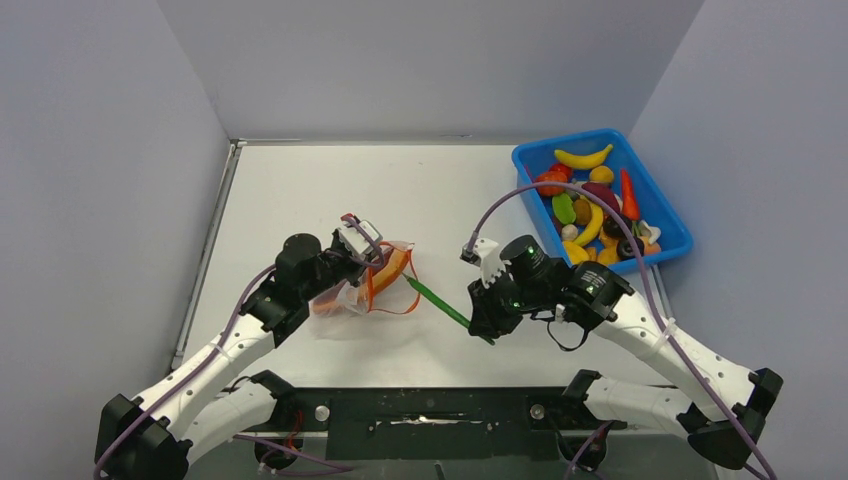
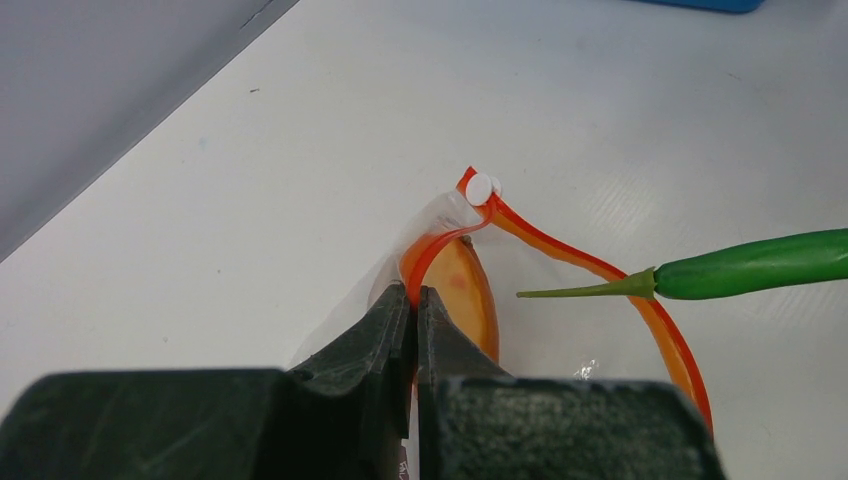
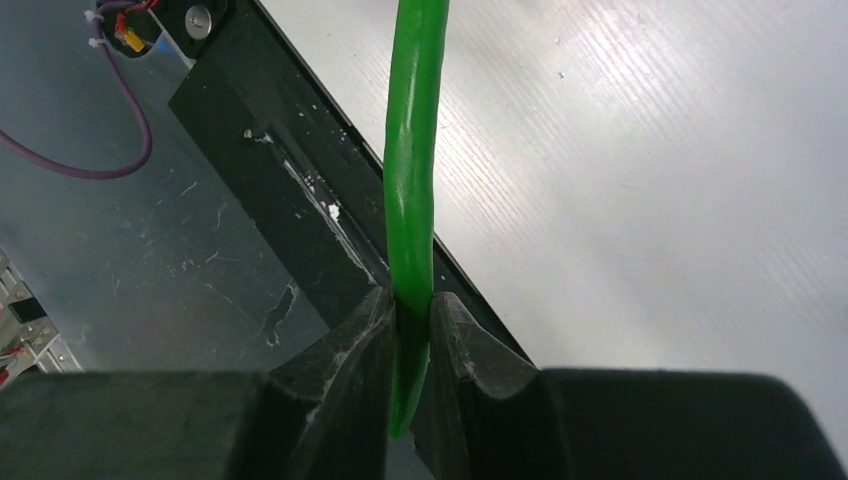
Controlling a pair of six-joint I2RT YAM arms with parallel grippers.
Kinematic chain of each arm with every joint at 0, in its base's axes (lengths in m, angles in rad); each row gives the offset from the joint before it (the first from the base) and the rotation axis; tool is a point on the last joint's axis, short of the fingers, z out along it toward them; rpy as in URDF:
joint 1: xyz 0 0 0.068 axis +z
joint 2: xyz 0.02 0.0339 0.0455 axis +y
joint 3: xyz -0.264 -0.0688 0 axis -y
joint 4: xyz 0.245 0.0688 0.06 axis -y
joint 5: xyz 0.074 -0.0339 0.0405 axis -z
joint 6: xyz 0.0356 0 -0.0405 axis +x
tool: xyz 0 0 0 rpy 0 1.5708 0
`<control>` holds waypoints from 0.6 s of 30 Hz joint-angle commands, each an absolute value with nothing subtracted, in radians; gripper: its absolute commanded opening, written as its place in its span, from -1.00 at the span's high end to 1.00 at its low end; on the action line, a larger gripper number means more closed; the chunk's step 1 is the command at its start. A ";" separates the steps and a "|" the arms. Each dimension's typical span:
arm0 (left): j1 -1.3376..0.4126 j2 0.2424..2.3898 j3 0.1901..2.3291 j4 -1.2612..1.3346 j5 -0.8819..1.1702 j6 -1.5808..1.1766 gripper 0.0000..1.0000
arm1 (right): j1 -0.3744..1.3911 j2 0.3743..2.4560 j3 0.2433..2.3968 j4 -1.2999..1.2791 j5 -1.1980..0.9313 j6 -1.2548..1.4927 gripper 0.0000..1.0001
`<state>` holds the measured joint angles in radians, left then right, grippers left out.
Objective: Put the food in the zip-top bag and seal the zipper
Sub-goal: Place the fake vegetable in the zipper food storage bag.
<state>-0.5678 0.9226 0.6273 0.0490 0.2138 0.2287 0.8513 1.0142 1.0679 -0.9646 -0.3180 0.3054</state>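
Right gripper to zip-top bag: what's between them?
Only the green chili that the right gripper holds, stem pointing at the mouth of the zip-top bag. Top external view.

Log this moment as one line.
left claw: shut on zipper | right claw: shut on green chili, stem toward zip-top bag | bag: open, orange food inside

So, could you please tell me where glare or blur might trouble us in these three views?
Top external: even soft light, sharp, faint shadows. Left wrist: the left gripper is blurred, the zipper crisp. Right wrist: streaky sheen on the table, a highlight along the green pepper; the right gripper is soft.
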 commanded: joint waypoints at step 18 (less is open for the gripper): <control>-0.574 0.892 0.626 0.136 0.367 0.197 1.00 | 0.941 1.185 1.246 -0.922 -0.173 0.216 0.80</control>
